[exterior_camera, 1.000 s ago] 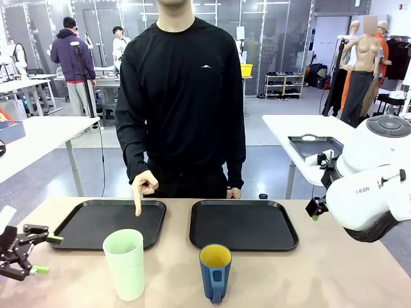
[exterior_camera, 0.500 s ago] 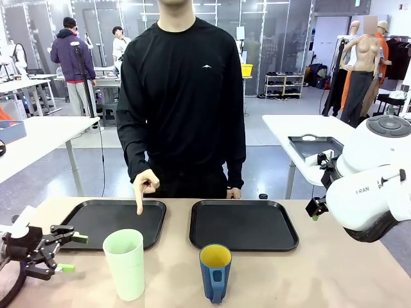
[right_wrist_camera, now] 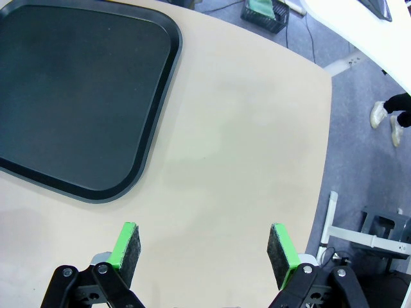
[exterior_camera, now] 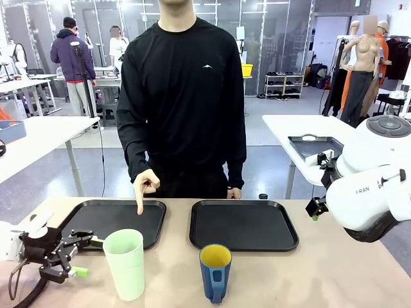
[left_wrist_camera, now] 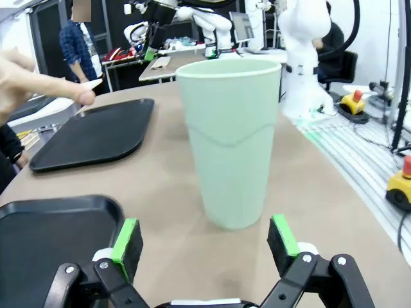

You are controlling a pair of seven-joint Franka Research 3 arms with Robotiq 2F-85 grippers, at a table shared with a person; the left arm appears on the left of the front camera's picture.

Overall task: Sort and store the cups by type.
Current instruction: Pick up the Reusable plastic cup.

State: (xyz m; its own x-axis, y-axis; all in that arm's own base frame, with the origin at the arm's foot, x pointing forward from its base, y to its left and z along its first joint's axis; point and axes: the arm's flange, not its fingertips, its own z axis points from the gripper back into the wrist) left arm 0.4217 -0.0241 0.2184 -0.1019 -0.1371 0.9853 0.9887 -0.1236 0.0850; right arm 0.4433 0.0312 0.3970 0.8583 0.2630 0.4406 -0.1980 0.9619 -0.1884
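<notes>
Gaping empty, both jaws hover over the tan table [exterior_camera: 334,276] bearing two black trays [exterior_camera: 96,224] [exterior_camera: 244,224].

The table [exterior_camera: 334,276] has a light brown top. Two black trays lie flat on it side by side toward the far edge, the left tray [exterior_camera: 87,226] and the right tray [exterior_camera: 247,226], apart from each other. Nearer to the robot, the mint-green tumbler [exterior_camera: 126,268] and the blue mug [exterior_camera: 216,274] stand upright on the bare top.
</notes>
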